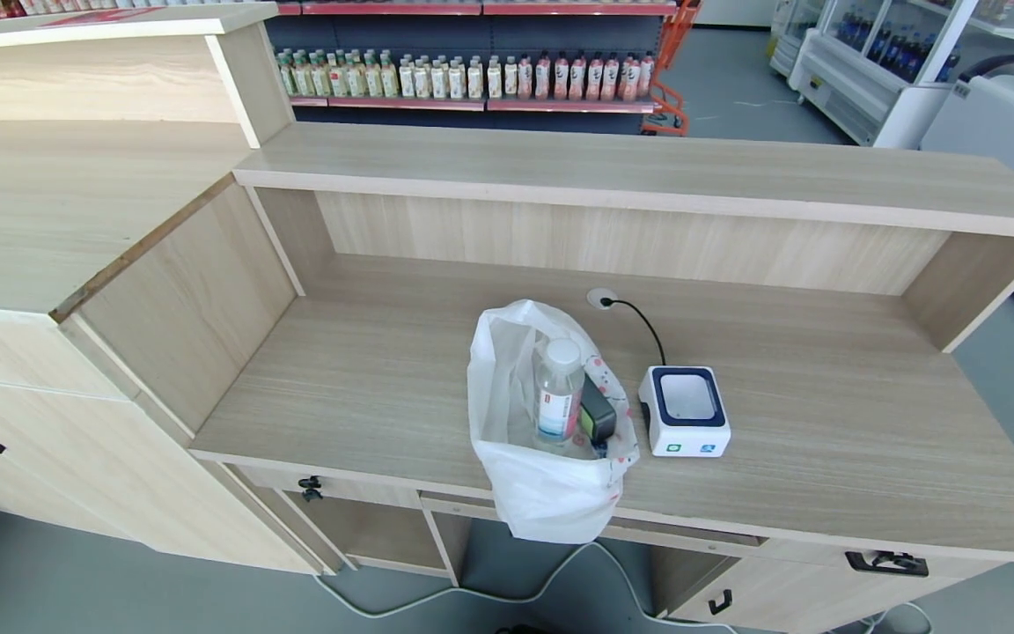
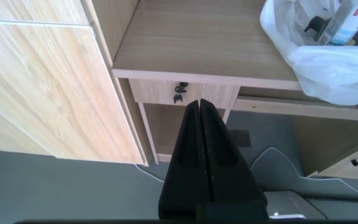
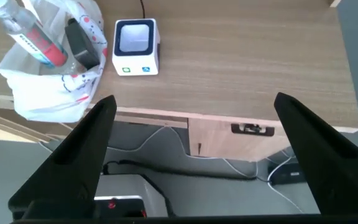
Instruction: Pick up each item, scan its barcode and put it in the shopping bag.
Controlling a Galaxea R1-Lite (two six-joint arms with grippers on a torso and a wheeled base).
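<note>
The bag (image 1: 551, 493) is sitting at the front edge of the table (image 1: 824, 414), holding a bottle (image 1: 558, 387) and a dark box (image 1: 598, 412), with the scanner (image 1: 685, 409) just beside it. The left tool (image 2: 199, 104) is hovering clenched and empty, and the right tool (image 3: 196, 102) is hovering released.

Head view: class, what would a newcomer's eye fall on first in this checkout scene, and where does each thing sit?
First comes the white shopping bag, sagging over the front edge of the wooden counter. A clear bottle with a white cap stands in it, next to a dark item. Just to the bag's right sits the white scanner, its black cable running back to a hole in the counter.
</note>
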